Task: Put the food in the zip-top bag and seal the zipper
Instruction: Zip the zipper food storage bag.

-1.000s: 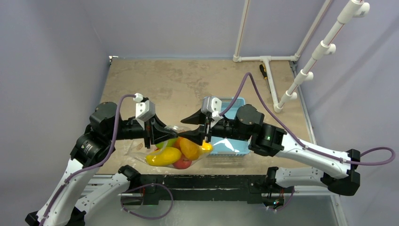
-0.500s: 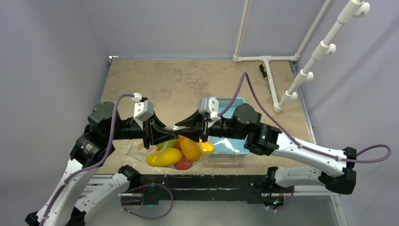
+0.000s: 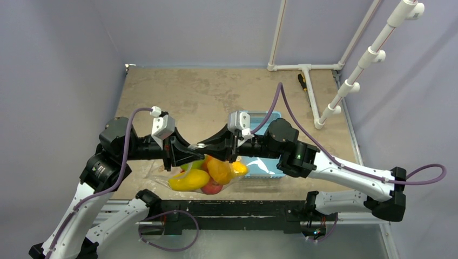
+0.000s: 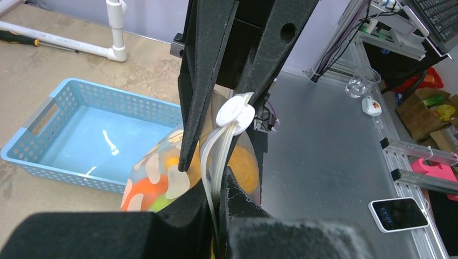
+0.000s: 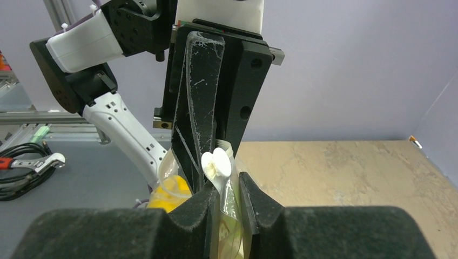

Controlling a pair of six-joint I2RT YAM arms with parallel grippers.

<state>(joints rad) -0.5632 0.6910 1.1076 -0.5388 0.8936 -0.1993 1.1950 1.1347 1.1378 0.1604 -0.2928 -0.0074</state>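
Lavender walls close in a mottled tan tabletop [image 3: 205, 91], with a white plastic pipe frame [image 3: 305, 67] at its far right. At the near edge the two black-and-white arms meet nose to nose, and that is where the change lies. Over the last second the right arm has edged only slightly leftward, and the right gripper [image 3: 205, 145] still sits just beside the left gripper [image 3: 196, 153]. The light-blue perforated plastic basket [image 3: 265, 171] under the right arm shows only its bare floor. The crinkly transparent zip-top bag printed with white dots [image 4: 162, 181] hangs between the grippers where it hung before. The glossy yellow, orange, red and green toy fruits [image 3: 190, 179] are already inside it. The left gripper stays clenched on the thin whitish zipper strip [image 4: 213, 162] along the bag's mouth. The right jaws have narrowed about that same strip, beside its small round white slider tab [image 5: 216, 163]. Whether their pads press it yet I cannot tell. By my reading the loading is done and the sealing is starting: one end is anchored while the other hand gets set to draw the mouth shut.
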